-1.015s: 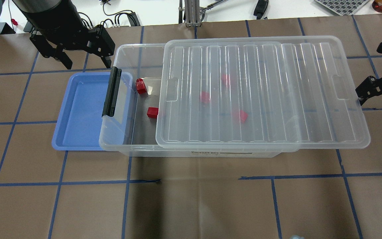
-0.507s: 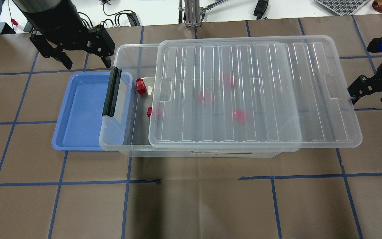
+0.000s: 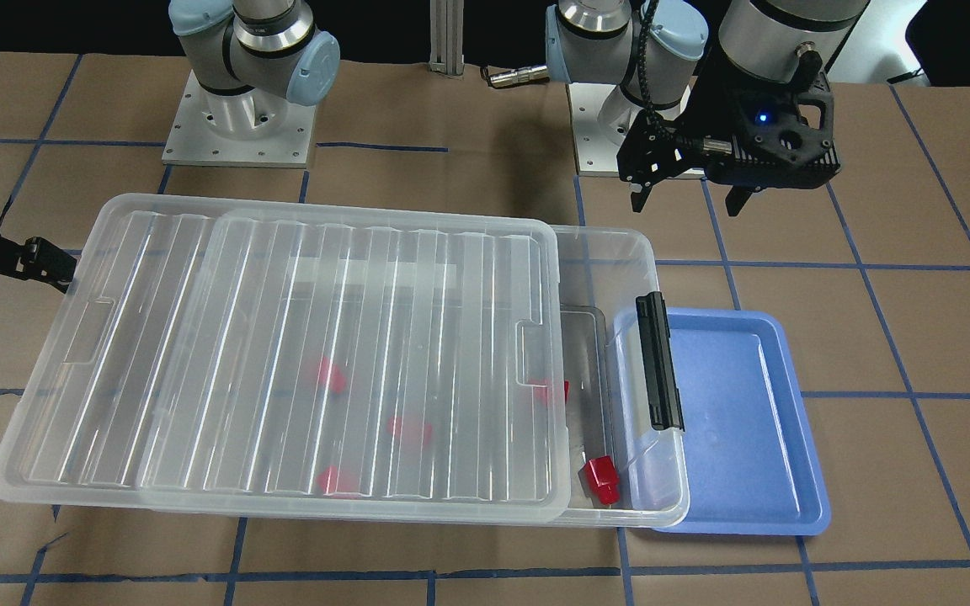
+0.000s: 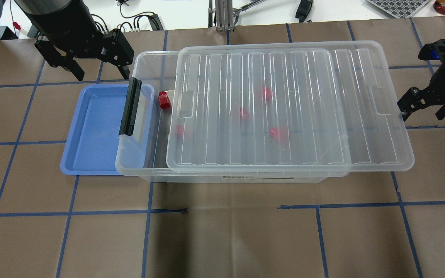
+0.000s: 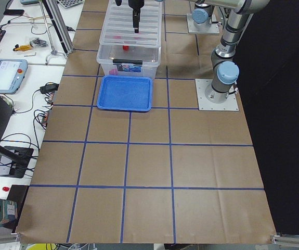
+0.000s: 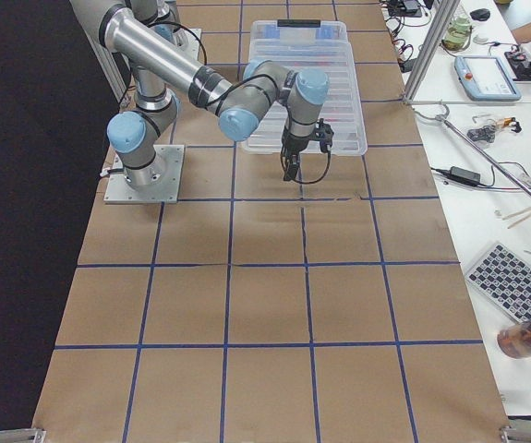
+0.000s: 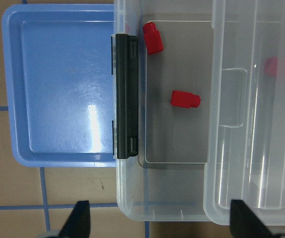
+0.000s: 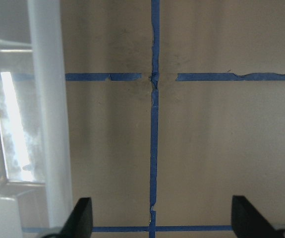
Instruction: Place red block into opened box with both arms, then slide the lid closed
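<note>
**Lid part-way across, right gripper at its short end: light, slick, push centred**

Nearest is the box [image 4: 191, 178]. It is thin clear plastic on brown paper, and its end with the latch bar [image 4: 130, 107] overhangs the edge of the blue tray [image 4: 91, 127]. It's likely light enough to skate if shoved.

The lid [image 4: 284, 108] lies flat on the box rim, offset toward the robot's right. It overhangs that end and leaves a strip open by the latch bar.
- It looks like a thin ribbed sheet: stiff along its length, probably twisty at the corners.
- Plastic on plastic should slide easily, and it will yaw if pushed off-centre.
- Best contact is the short-end rim at mid-width, beside the notch tab [image 4: 379, 100]. No pinch needed.

One red block [image 4: 163, 100] sits uncovered in the open strip. Four more show through the lid, one right at its edge. They are small, hard and loose, and may shift if the box is jolted.

The right gripper [image 4: 421, 110] is at the lid's overhanging end, fingers spread wide and gripping nothing. One finger is at the rim, but I can't confirm contact.

Farthest, the left gripper [image 4: 102, 75] hangs above the box's far latch-end corner, jaws wide and empty. It could brace that end.
</note>
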`<state>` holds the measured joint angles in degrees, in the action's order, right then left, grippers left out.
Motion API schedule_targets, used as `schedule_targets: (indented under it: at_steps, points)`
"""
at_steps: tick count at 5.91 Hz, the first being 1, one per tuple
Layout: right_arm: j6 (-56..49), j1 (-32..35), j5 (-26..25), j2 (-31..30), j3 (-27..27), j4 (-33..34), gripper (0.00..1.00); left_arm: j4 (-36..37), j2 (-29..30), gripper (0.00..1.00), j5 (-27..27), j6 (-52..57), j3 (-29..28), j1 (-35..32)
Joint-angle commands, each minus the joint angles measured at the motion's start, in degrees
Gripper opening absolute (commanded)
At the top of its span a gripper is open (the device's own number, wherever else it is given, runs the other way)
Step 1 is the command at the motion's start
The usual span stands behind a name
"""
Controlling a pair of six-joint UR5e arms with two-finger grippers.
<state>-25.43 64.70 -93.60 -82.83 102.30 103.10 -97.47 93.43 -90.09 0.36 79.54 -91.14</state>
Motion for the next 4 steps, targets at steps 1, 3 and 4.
schedule_targets:
  at_steps: [1,3,4]
  points:
    - [0.3,1.8,0.2,-0.1,0.0,0.1,1.00,0.0,0.0,0.98,0.0,0.0,0.0,0.0]
    - [1.2,3.9,0.2,-0.1,0.0,0.2,1.00,0.0,0.0,0.98,0.0,0.0,0.0,0.0]
    - [1.5,4.2,2.0,-0.7,0.1,-0.1,1.00,0.0,0.0,0.98,0.0,0.0,0.0,0.0]
